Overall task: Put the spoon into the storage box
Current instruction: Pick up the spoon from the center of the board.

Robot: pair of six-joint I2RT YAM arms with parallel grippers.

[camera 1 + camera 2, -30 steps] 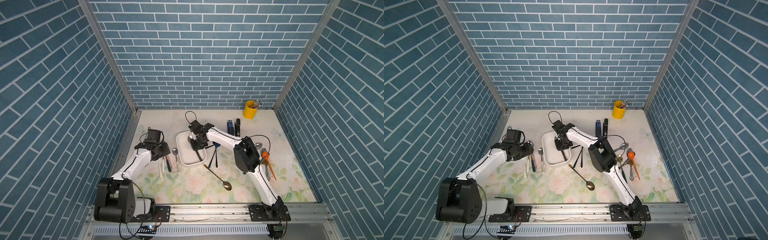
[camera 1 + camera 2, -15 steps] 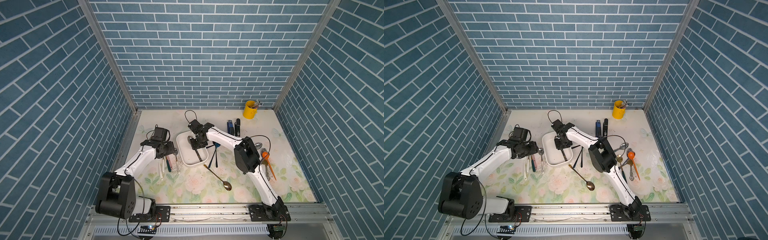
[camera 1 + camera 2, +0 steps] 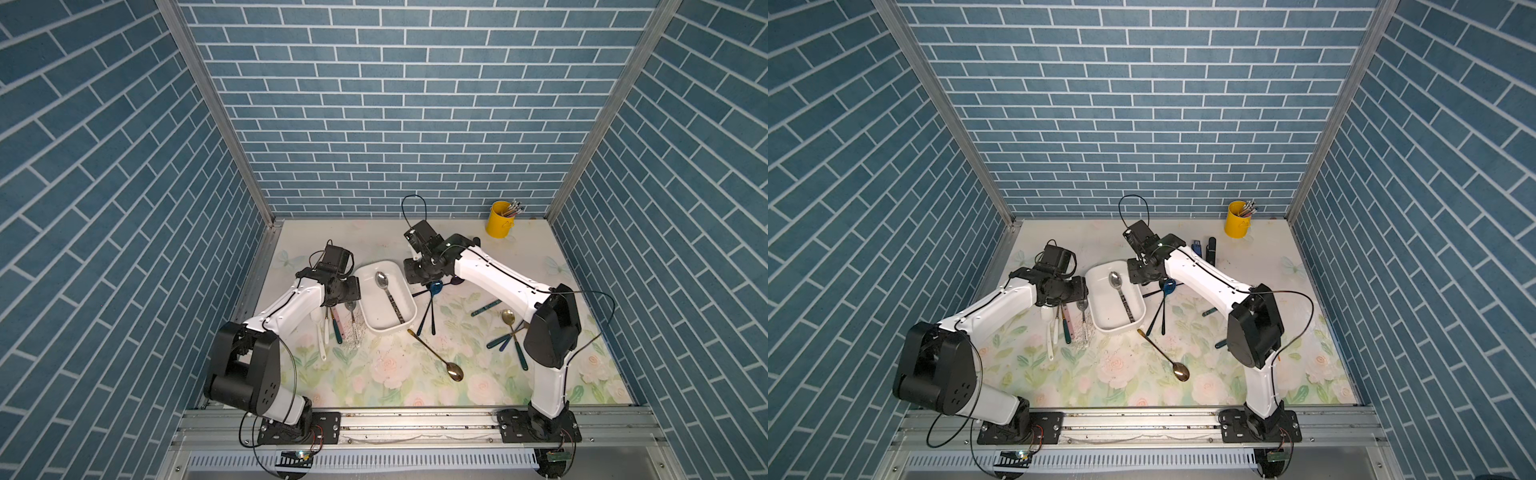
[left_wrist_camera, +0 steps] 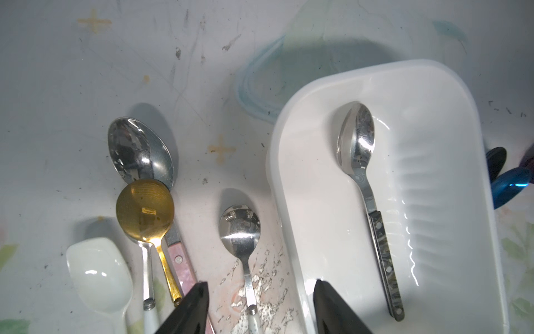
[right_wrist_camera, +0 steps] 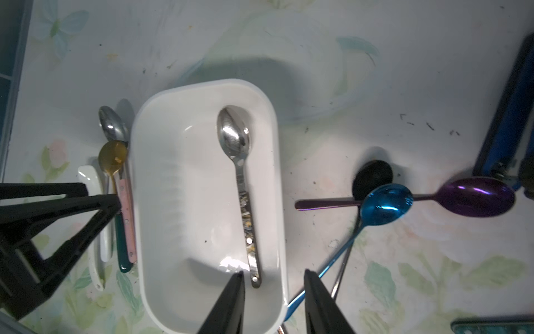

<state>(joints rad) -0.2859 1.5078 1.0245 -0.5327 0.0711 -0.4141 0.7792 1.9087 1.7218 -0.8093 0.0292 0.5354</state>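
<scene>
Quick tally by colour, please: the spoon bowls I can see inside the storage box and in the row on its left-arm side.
Silver: 3 (spoon in the storage box, large bowl, small bowl)
Gold: 1 (gold bowl)
White: 1 (white bowl)
Total: 5

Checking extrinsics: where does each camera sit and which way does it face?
Top views: high over front rail, facing down toward back wall; left arm and right arm whole.
Left wrist: on the left arm, facing down at the storage box and loose spoons; own open jaws show.
Right wrist: on the right arm, facing down over the storage box; own jaws and the left arm's jaws show.
Shared: all show the spoon in the storage box.
</scene>
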